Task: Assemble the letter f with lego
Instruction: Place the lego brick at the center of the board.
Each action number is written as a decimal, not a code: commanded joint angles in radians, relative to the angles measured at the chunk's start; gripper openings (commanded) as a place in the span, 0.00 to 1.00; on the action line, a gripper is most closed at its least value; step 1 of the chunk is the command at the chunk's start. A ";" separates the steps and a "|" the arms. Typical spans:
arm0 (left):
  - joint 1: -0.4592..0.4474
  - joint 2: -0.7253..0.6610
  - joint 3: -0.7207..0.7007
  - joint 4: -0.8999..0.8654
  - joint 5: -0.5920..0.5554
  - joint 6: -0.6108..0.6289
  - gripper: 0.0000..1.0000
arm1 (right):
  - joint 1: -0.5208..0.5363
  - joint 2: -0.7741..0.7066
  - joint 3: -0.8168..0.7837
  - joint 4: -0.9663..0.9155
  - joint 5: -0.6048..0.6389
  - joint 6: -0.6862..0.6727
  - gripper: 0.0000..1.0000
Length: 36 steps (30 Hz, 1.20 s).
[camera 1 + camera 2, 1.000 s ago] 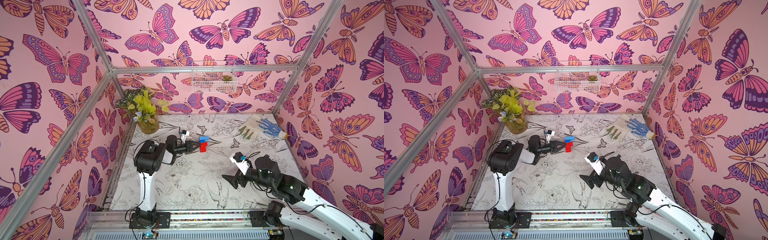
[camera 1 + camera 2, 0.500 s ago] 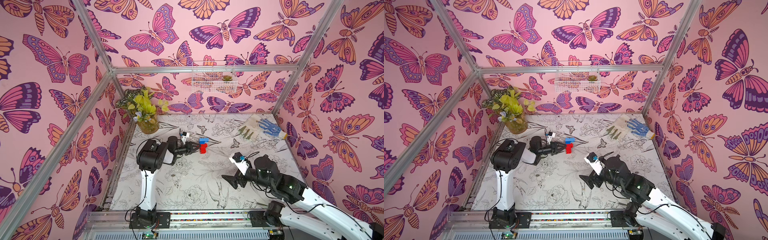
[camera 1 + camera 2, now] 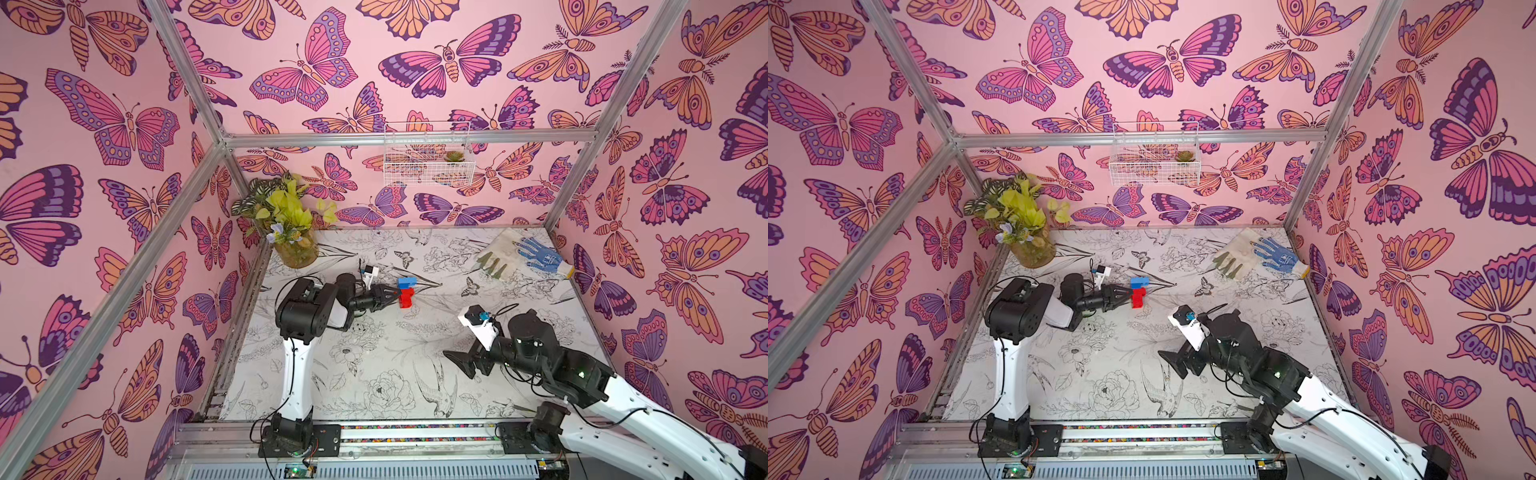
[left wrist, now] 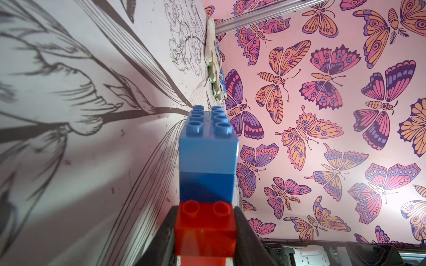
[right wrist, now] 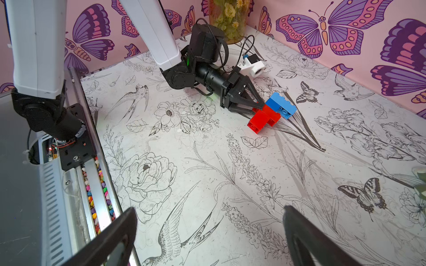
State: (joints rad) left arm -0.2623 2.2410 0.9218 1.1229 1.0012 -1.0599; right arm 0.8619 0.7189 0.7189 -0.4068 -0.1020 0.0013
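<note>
The letter f (image 3: pixel 406 291) (image 3: pixel 1138 291) lies on the floral table mat left of centre, toward the back. It is red lego (image 5: pixel 262 117) joined to blue lego (image 5: pixel 280 104). My left gripper (image 3: pixel 397 294) (image 3: pixel 1128 296) (image 5: pixel 258 106) reaches low across the table and is shut on the red end. In the left wrist view the left gripper (image 4: pixel 205 209) has its black fingers pressed on both sides of a red brick (image 4: pixel 205 228), with two blue bricks (image 4: pixel 207 156) stacked beyond it. My right gripper (image 3: pixel 457 363) (image 3: pixel 1169 361) (image 5: pixel 208 210) hovers open and empty over the front right of the table.
A vase of plants (image 3: pixel 295 249) stands in the back left corner. Work gloves (image 3: pixel 523 257) lie at the back right. A wire basket (image 3: pixel 428 162) hangs on the back wall. The metal rail (image 3: pixel 415 432) with both arm bases runs along the front edge.
The left arm's elbow has edged slightly toward the bricks. The lego shape has come down slightly, and the right arm stays where it was.
</note>
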 commanded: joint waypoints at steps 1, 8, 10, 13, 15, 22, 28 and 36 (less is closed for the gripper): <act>-0.006 0.032 0.009 -0.024 -0.005 0.014 0.37 | 0.012 -0.010 -0.006 0.009 -0.008 0.012 0.99; -0.003 0.028 0.017 -0.052 -0.004 0.024 0.43 | 0.017 -0.009 -0.007 0.008 -0.005 0.011 0.99; -0.004 0.024 0.022 -0.074 -0.003 0.035 0.44 | 0.019 -0.008 -0.007 0.007 -0.005 0.011 0.99; -0.003 0.014 0.029 -0.124 -0.010 0.055 0.48 | 0.022 -0.009 -0.007 0.008 -0.004 0.011 0.99; -0.003 0.003 0.035 -0.175 -0.017 0.080 0.49 | 0.024 -0.009 -0.006 0.007 -0.004 0.010 0.99; -0.003 -0.065 0.046 -0.394 -0.069 0.209 0.49 | 0.031 -0.009 -0.006 0.006 0.001 0.009 0.99; -0.003 -0.115 0.050 -0.541 -0.110 0.290 0.48 | 0.036 -0.008 -0.003 0.003 0.005 0.008 0.99; -0.003 -0.161 0.039 -0.624 -0.131 0.341 0.48 | 0.048 -0.008 -0.001 -0.001 0.011 0.007 0.99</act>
State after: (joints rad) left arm -0.2642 2.1044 0.9707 0.5896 0.8951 -0.7700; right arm 0.8997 0.7189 0.7189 -0.4076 -0.0990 0.0010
